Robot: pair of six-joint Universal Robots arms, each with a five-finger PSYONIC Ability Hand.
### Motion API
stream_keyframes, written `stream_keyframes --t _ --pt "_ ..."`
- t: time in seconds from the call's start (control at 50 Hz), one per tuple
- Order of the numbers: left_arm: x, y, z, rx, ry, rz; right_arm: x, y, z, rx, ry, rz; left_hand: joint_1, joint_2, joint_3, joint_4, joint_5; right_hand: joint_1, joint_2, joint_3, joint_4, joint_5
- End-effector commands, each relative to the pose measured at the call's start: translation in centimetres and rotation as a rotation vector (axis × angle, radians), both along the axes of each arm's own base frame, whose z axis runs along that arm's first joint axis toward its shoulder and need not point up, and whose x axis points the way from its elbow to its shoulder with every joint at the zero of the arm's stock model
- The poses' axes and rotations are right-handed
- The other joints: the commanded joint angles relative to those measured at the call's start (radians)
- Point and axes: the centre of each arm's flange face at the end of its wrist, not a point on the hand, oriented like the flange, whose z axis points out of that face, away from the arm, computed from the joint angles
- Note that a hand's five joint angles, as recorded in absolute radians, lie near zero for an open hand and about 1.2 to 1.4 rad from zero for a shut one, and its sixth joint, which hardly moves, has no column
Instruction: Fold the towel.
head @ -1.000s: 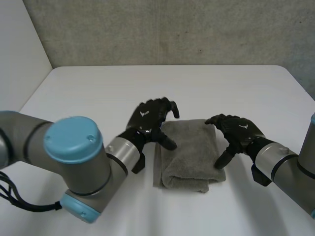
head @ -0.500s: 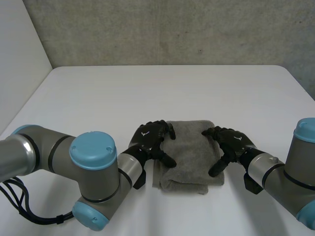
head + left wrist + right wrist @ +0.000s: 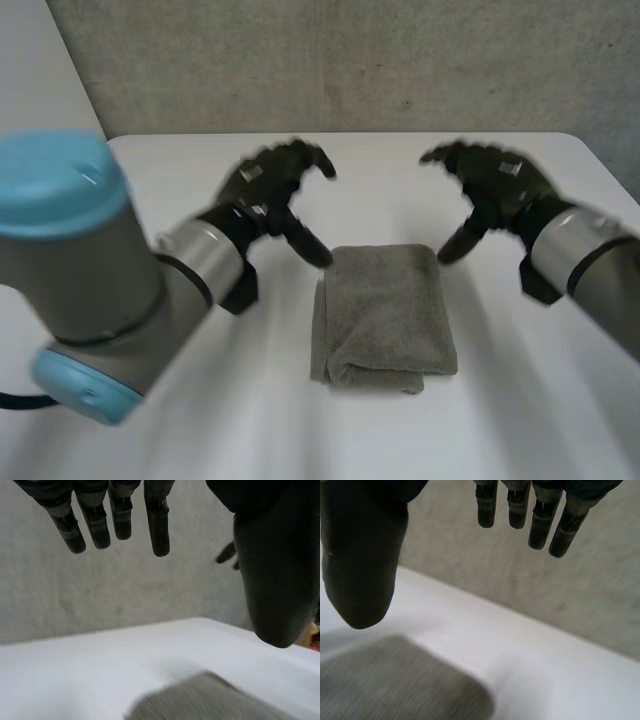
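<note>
A grey towel [image 3: 385, 312] lies folded into a compact rectangle on the white table [image 3: 200, 190], near its front middle. My left hand [image 3: 272, 185] hangs in the air above and behind the towel's left side, open, holding nothing. My right hand [image 3: 492, 185] is raised above and behind the towel's right side, open and empty as well. In the left wrist view the fingers [image 3: 117, 515] and thumb [image 3: 272, 575] spread apart over the towel [image 3: 210, 700]. The right wrist view has the thumb [image 3: 362, 555] and fingers [image 3: 540, 517] apart above a towel corner [image 3: 395, 680].
A grey concrete wall [image 3: 350, 60] stands behind the table's far edge. A pale wall panel [image 3: 40, 110] borders the table on the left. Bare table surface surrounds the towel on all sides.
Both hands rested on the towel's left and right sides before. They have now lifted off it and moved up and back, leaving the towel folded on the table.
</note>
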Motion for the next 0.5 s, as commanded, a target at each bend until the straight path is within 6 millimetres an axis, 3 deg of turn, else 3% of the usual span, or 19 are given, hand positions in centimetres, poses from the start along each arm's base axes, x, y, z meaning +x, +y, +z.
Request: stream_keyframes --t 0.02,0.14,0.5 --pt "4.0 -1.3 5.4 -0.115 -0.091 0.116 -1.1 0.3 4.3 -0.091 0.006 -0.176 -0.082 -0.073 -0.074 -0.08 -0.057 -0.045 -0.073 -0.066 -0.086 -0.06" --pt "5.3 -1.4 6.8 -0.133 -0.141 0.168 -1.5 0.3 4.3 -0.104 0.043 -0.229 -0.082 -0.073 -0.074 -0.08 -0.057 -0.045 -0.073 -0.066 -0.086 -0.06" --pt "6.0 -1.7 6.4 -0.077 -0.186 0.229 -1.6 0.5 5.0 -0.134 0.052 -0.232 -0.082 -0.073 -0.074 -0.08 -0.057 -0.045 -0.073 -0.066 -0.086 -0.06"
